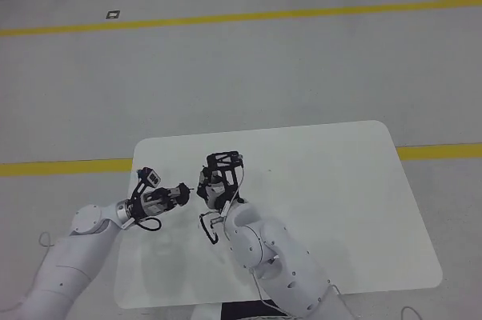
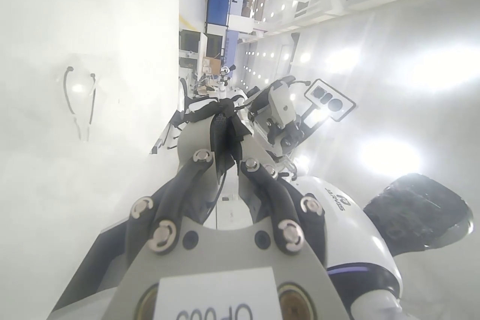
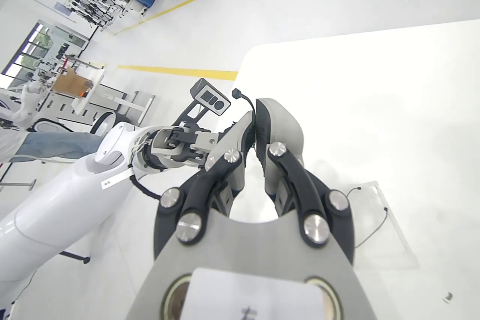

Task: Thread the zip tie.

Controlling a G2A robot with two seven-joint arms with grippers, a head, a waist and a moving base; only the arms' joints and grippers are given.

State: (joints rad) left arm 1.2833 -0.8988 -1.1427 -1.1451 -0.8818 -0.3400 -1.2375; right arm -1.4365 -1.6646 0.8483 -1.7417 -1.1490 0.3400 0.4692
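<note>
black slim zip tie (image 3: 237, 93) pinched between ribbed right jaws

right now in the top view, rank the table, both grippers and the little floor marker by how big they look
1. table
2. left gripper and right gripper: they look much alike, so no ranking between them
3. floor marker, smallest, though it lies farther from the camera

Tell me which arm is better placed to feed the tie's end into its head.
Left, probably. The right pincer is shut on the tie, head sticking out past its tips, so it steadies. The left pincer, also shut, points at it from close by and can feed.
</note>
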